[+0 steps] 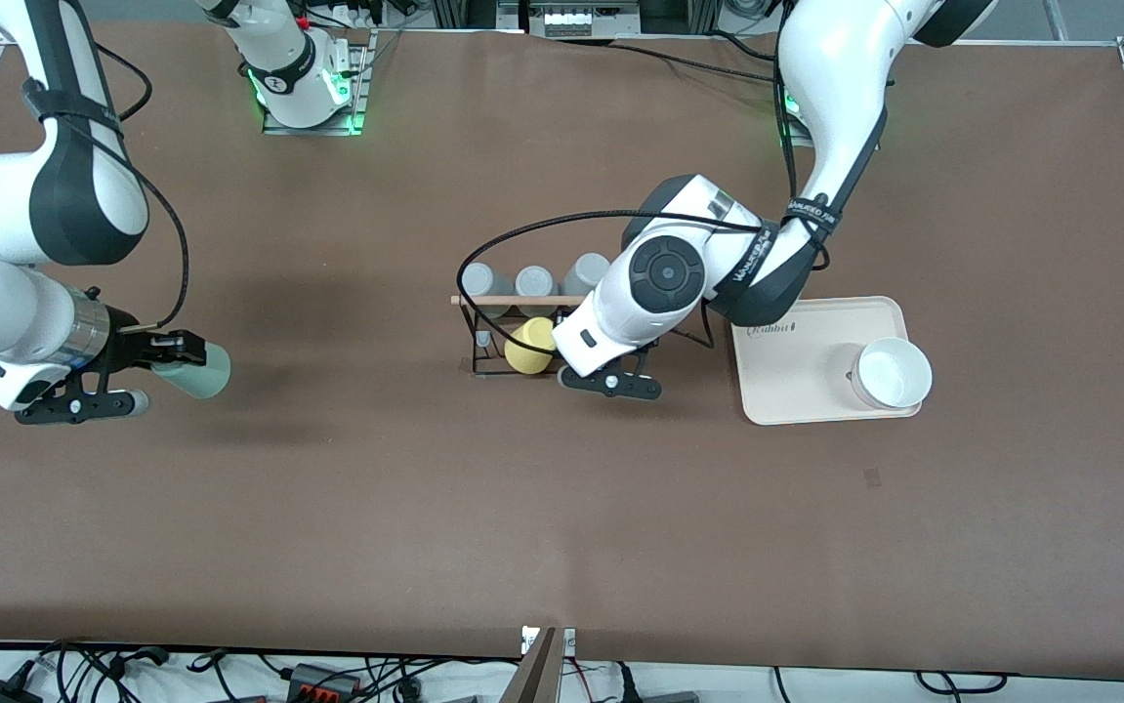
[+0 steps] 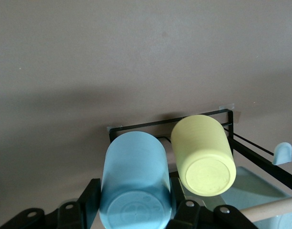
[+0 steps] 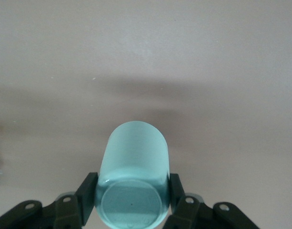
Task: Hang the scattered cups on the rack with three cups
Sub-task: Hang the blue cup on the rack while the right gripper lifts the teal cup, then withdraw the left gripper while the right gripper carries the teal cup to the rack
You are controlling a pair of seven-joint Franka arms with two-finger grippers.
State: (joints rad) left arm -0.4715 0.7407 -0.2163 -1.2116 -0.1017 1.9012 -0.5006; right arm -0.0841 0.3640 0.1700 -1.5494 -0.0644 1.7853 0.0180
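The right pincer (image 1: 122,376) hung over bare bench (image 1: 347,508) toward the right arm's end, well apart from the rack. Its fingers (image 3: 86,193) were closed against both sides of the mint green cup (image 1: 195,369), which lay on its side in the grasp; in the right wrist view the cup (image 3: 133,179) showed its flat base toward the camera, with brown bench surface below it. The rack (image 1: 503,337) stood near the middle of the bench, a black wire frame with a light wooden rod (image 1: 513,301) across its top. Three grey cups (image 1: 534,282) sat in a row on the part of the rack farther from the front camera. The yellow cup (image 1: 528,347) hung on the nearer part, tilted, with its base raised. The left pincer (image 1: 560,314) was over the rack's end toward the left arm, just beside the yellow cup. In the left wrist view its fingers (image 2: 91,198) were closed against both sides of the light blue cup (image 2: 135,183), held base toward the camera directly beside the yellow cup (image 2: 204,153) and above the rack's black frame (image 2: 169,123). In the front view the left arm hid the blue cup. A cream tray (image 1: 796,391) lay on the bench toward the left arm's end, beside the rack, and carried a white bowl (image 1: 892,373) near one corner.
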